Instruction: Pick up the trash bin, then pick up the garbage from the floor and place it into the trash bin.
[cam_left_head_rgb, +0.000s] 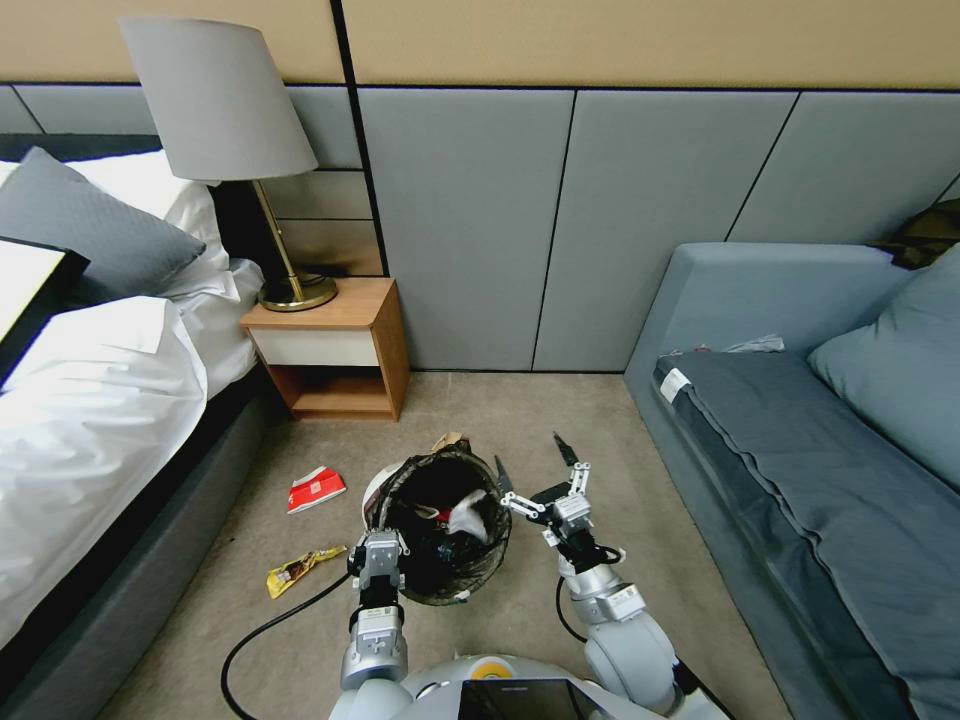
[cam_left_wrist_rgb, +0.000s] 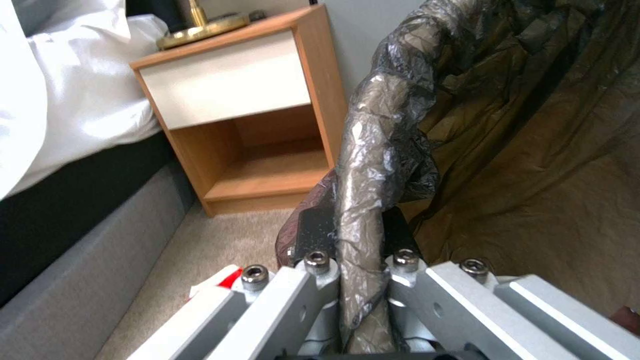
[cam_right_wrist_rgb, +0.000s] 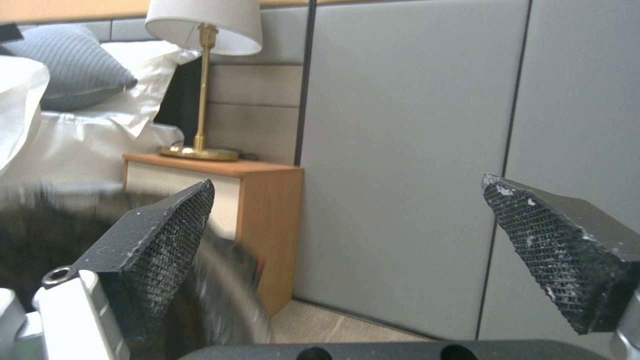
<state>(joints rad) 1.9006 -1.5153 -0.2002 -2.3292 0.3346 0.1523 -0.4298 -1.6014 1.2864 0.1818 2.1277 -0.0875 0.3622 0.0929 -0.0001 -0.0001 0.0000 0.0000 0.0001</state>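
Trash bin (cam_left_head_rgb: 445, 530) carried tilted above the carpet (cam_left_head_rgb: 460, 410), its black-lined mouth turned up toward the head camera so that scraps can drop straight in; a white scrap and something red already lie inside. Left gripper (cam_left_head_rgb: 380, 560) clenched on the bin's near-left rim: the left wrist view shows the bag-wrapped rim (cam_left_wrist_rgb: 363, 200) pinched between the fingers (cam_left_wrist_rgb: 313, 262), a grip that holds liner and plastic wall together. Right gripper (cam_left_head_rgb: 535, 470) poised just right of the bin, jaws spread wide and holding nothing, its textured pads (cam_right_wrist_rgb: 167, 230) free, judged ready for the next pickup. Garbage left of the bin on the carpet: a red-and-white wrapper (cam_left_head_rgb: 316, 489) and, nearer the robot, a yellow wrapper (cam_left_head_rgb: 300, 569); a brown scrap (cam_left_head_rgb: 449, 441) shows just behind the bin's far rim.
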